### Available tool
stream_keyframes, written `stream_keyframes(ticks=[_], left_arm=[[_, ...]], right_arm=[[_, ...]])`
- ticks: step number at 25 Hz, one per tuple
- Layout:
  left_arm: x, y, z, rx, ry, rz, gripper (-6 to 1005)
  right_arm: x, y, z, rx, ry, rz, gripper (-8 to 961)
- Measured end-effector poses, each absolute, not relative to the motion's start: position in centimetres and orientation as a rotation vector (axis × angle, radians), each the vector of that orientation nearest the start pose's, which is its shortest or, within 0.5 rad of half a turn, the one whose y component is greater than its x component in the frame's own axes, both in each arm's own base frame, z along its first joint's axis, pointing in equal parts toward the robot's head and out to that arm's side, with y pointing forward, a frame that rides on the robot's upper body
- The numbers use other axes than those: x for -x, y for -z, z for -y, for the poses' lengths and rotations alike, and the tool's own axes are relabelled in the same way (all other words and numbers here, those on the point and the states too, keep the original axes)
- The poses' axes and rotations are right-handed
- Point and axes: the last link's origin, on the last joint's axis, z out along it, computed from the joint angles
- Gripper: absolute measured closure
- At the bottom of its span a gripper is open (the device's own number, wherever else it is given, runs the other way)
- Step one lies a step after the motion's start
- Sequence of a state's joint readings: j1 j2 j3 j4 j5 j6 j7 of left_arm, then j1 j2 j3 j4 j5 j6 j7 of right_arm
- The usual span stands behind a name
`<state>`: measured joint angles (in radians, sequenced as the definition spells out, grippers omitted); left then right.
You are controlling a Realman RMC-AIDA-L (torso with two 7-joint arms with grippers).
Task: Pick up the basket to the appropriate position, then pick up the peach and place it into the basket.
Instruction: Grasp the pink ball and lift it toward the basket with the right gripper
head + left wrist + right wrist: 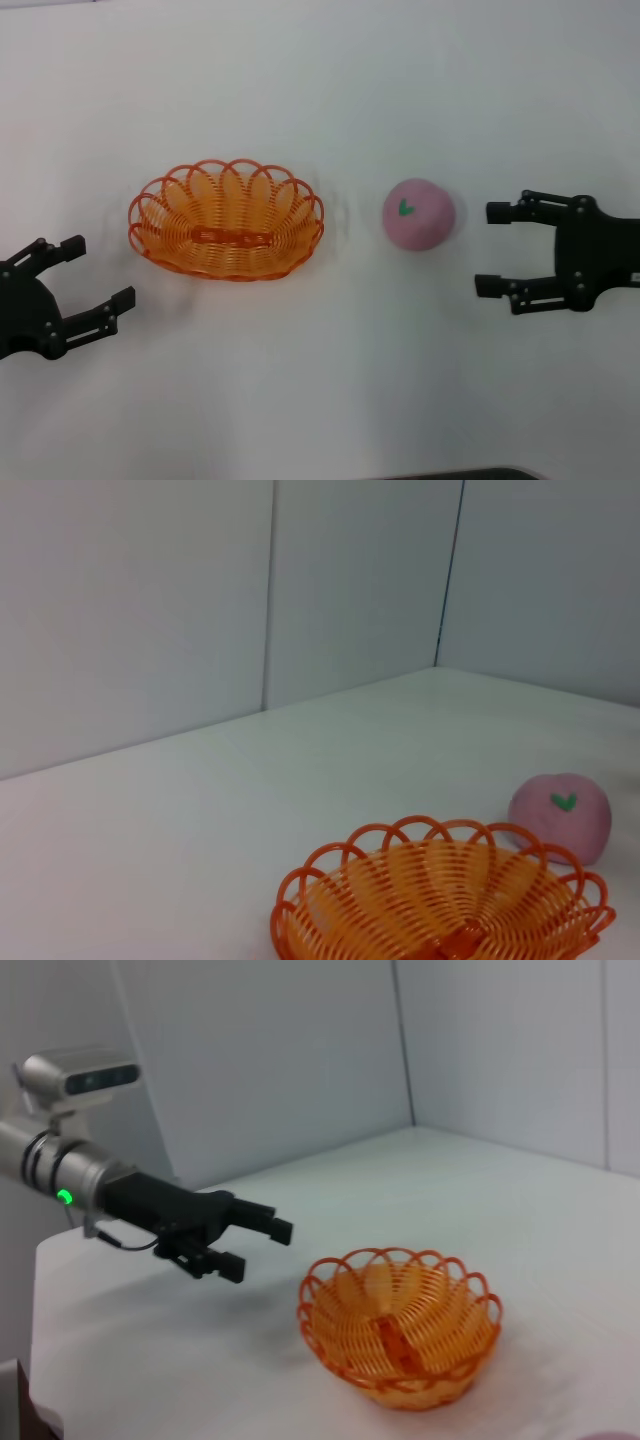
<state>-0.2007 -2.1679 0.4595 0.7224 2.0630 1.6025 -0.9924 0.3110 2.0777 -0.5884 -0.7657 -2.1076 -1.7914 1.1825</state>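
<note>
Basket [226, 219] upright on table [320, 400], empty, just ahead of left gripper [98, 272] fingertips; fingers apart, touching nothing. Peach [418, 214] beside basket, apart from it, just ahead of right gripper [491, 249]; fingers spread, holding nothing.

A plain white table [320, 90] fills the head view from edge to edge, evenly lit with soft, faint shadows. At about 6 o'clock a dark strip [460, 474] shows along its near edge. Both wrist views show pale grey-white wall panels [130, 610] standing behind the table, joined by thin vertical seams and meeting at a corner [448, 580].
</note>
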Motion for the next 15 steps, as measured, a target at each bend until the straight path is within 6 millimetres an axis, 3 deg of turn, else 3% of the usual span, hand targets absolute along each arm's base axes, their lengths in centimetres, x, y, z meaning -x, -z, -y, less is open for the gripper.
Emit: stream_keyframes(ticks=[5,10,11,15], left_arm=[[35.0,-0.2,-22.7,2.469,0.592,0.573,98],[35.1,-0.2,-22.8,2.466,0.584,0.573,99],[35.1,-0.2,-22.8,2.465,0.583,0.573,99],[35.1,-0.2,-22.8,2.465,0.581,0.574,99]], right_arm=[[-30.9,-3.5,-26.4,2.815,-0.527,-0.762,3],[-29.3,-4.2,-28.9,2.891,-0.149,-0.980,3],[-29.3,-4.2,-28.9,2.891,-0.149,-0.980,3],[-27.9,-5.0,-30.6,2.903,0.115,-0.981,3]])
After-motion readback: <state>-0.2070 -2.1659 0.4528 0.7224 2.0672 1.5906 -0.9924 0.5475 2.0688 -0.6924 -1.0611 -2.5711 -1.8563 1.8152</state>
